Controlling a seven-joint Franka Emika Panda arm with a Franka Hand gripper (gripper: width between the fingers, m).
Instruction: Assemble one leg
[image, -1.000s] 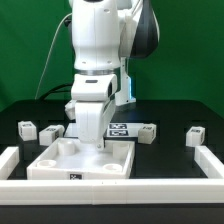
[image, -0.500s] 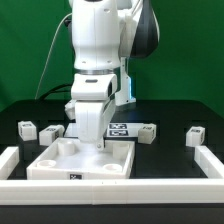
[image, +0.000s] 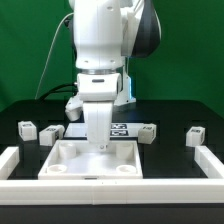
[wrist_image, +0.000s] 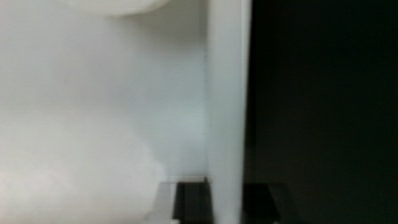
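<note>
A: Exterior view, item one: gripper (image: 97, 147). Condition?
B: Lowered onto the tabletop (image: 70, 162), apparently at its far wall. Wrist view agrees: gripper (wrist_image: 228, 205) straddles a wall of the tabletop (wrist_image: 89, 120), with one dark fingertip (wrist_image: 189, 205) against each face and no gap showing. Entered as clamped on the tabletop, though the picture is blurred.
A: Item two: legs.
B: Four, all loose on the table (image: 170, 150), none held, none socketed. Leg 1 (image: 27, 128) and leg 2 (image: 50, 132): beyond the tabletop's far corner, toward the exterior view's left. Leg 3 (image: 148, 131): beyond the far corner toward the exterior view's right. Leg 4 (image: 196, 136): well apart from the tabletop, same side.
A: Other stock?
B: Marker board (image: 119, 128), just behind the tabletop. White rail (image: 12, 160), fencing the tabletop's front and flanks.
A: Step in hand, by your reckoning?
B: Positioning the tabletop before any leg is fetched. The task proper looks barely begun.
A: Handling notes?
B: Keep the tabletop flat on the table while it slides; a grip on one wall will likely tip it if lifted. Move slowly, square to the rail, so no corner catches. Steer clear of leg 2 and leg 3, nearest the far wall. Leave a front socket (image: 56, 169) unobstructed. Release, then rise straight off the wall before reaching for a leg.
</note>
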